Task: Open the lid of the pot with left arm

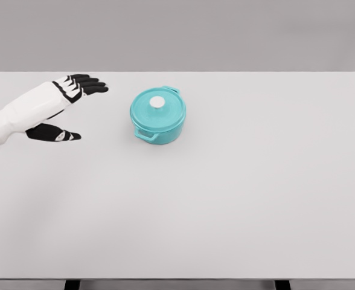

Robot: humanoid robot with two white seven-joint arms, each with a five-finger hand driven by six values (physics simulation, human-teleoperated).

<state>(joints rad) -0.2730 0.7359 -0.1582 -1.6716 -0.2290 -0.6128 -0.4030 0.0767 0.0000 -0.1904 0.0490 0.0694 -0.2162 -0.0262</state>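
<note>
A teal pot [158, 116] with two side handles stands on the white table [238, 193], left of the middle and toward the far edge. Its teal lid [157, 106] sits closed on top, with a white round knob [157, 103] at its centre. My left hand [75, 112] hovers to the left of the pot, a hand's width away from it and not touching. Its black fingers [88, 85] are stretched out toward the right and the thumb [55, 133] is held apart below them, holding nothing. The white forearm [22, 112] enters from the left edge.
The table's far edge runs just behind the pot against a grey wall. Two dark table legs [72, 284] show under the near edge.
</note>
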